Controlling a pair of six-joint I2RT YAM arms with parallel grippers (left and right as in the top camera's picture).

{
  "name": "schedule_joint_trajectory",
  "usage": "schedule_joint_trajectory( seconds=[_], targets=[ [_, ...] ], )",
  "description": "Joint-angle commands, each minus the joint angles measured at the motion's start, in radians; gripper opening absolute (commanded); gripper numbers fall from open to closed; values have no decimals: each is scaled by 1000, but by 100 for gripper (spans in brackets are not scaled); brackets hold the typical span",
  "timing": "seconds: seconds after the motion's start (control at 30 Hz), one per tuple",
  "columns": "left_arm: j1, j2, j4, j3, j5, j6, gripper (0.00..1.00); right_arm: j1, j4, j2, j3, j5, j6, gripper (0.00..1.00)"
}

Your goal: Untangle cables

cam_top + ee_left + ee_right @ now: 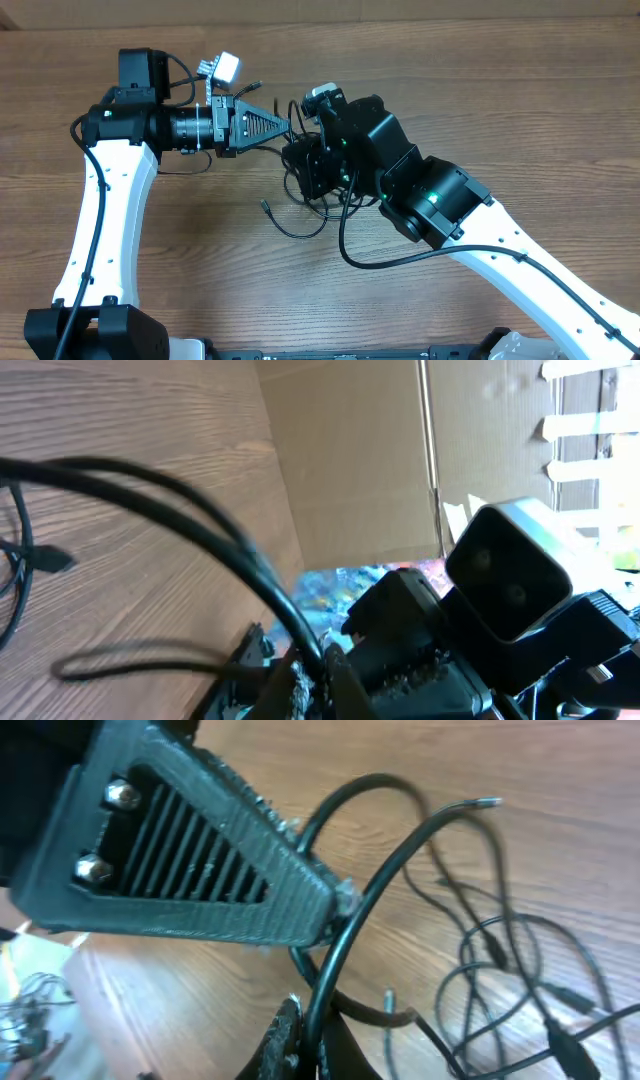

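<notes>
Table (480, 90): wood-grain top; both arms are reached in toward its middle.
Cables (300, 192): thin black cords are bunched in a tangle near mid-table, just below the two grippers; loose loops are spread over the wood on the near side.
Plug (265, 207): one small connector is seen lying on the wood just left of the tangle, at the end of a strand that curves away from it.
Left gripper (290, 125): pointed to the right; the jaws are closed to a narrow tip; in the right wrist view a black strand is seen pinched at that tip and arched above it.
Right gripper (305, 1042): the jaws are pressed together; a black strand is clamped between them and runs up past the left tip; in the overhead view the fingertips are hidden under the wrist body.
Spacing: the two tips are held near each other; whether they touch cannot be told.
Raised strands: held clear of the wood; the other cords are seen lying on it.
Background: cardboard (350, 460) is seen beyond the table in the left wrist view; much of that view is blurred.
</notes>
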Motion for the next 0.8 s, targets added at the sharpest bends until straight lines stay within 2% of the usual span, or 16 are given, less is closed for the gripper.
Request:
schedule_joint_trajectory(
  seconds=[0.0,0.23,0.33,0.37,0.43,0.5,0.57,0.77],
  targets=[
    [-4,0,-41,13,-20,25,4,-16,-17,-19,28,111,-35,4],
    [-5,0,-59,13,-30,-2,4,-42,-58,-18,28,102,-66,4],
    [-11,0,-125,13,-229,-2,5,-42,-55,-18,28,37,-79,4],
    [-15,0,-127,13,-237,-2,5,-42,-54,-18,28,16,-91,4],
    [-18,0,-115,13,-216,-39,8,-42,-51,-16,28,-52,-91,4],
    [-18,0,-84,13,-158,-69,17,-42,-48,-10,28,-60,-90,4],
    [-21,0,-61,13,-122,-69,20,-42,-21,-4,28,-129,-91,4],
    [-22,0,-57,13,-124,-84,23,-42,13,-3,28,-198,-90,4]
  ],
)
